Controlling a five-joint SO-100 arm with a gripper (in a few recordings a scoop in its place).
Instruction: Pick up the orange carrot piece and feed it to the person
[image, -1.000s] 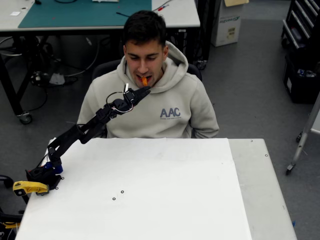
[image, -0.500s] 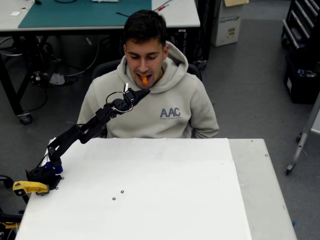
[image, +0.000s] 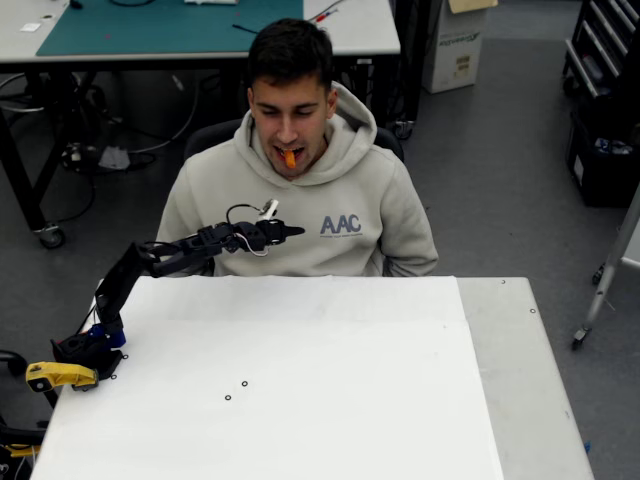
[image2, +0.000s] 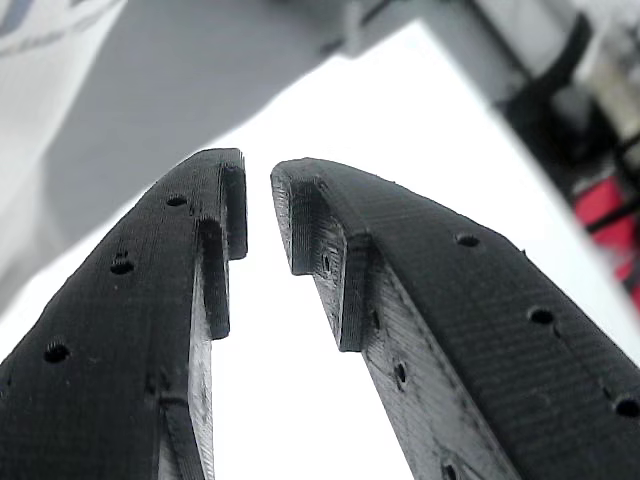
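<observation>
one second back the hand (image: 293, 231) was up at the person's (image: 300, 190) mouth; now it has dropped to chest height, just beyond the far edge of the table (image: 300, 380). the carrot piece (image: 289, 158) sits in the person's mouth, apart from the hand. the wrist view shows the fingers (image2: 330, 230) slightly spread with a narrow gap and nothing between them. the white table is bare apart from the arm's base at its left edge. behind the person stands a desk with a green mat (image: 150, 25) on a grey floor.
</observation>
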